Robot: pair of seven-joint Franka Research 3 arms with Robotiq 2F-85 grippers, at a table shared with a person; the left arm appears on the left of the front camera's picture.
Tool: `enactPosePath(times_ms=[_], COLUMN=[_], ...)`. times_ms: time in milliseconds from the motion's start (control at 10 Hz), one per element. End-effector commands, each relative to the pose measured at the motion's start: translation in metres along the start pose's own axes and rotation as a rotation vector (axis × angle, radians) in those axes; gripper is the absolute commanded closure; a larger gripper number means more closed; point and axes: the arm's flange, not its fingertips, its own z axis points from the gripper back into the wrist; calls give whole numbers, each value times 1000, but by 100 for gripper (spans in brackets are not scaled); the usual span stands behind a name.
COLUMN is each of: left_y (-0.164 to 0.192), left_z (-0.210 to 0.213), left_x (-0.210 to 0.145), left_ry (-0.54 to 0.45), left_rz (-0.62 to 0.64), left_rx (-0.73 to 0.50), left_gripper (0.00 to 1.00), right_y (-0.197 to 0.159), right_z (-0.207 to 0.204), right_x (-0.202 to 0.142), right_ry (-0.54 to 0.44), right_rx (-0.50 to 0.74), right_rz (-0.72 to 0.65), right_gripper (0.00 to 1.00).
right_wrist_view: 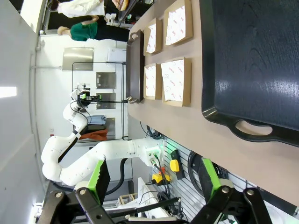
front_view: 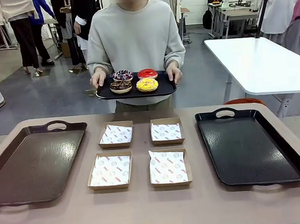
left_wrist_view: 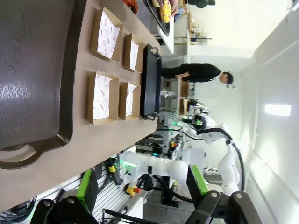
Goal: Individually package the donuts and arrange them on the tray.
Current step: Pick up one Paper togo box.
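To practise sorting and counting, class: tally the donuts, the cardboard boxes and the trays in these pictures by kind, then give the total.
Glazed ring donuts: 4
Paper-lined brown cardboard boxes: 4
Rectangular handled trays: 3 (brown, black, and a black one carried by the person)
Total: 11

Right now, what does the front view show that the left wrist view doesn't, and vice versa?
Front view: the person's hands holding a small black tray with four donuts: chocolate, purple, red, yellow. Left wrist view: the left gripper, jaws open and holding nothing, and the white right arm farther off. Both: the four paper-lined boxes, the brown tray, the large black tray and part of the yellow donut.
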Motion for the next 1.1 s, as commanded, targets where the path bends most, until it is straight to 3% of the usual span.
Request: enactPosePath(times_ms=[0, 300, 600, 1000], left_y=[-51, -111, -128, -115], left_z=[-36, -109, -196, -289], left_x=[21, 49, 35, -7], left_ry=[51, 149, 235, 140], left_rz=[-76, -121, -170, -249], left_rx=[182, 496, 817, 1005], left_gripper=[0, 0, 0, 0], right_y=[1, 1, 1, 1], right_z=[-1, -1, -1, -1], right_x=[1, 1, 1, 1], right_ry=[-3, -3, -3, -3], right_rx=[12, 12, 12, 12], right_rz=[3, 3, 3, 3], right_gripper=[0, 0, 0, 0])
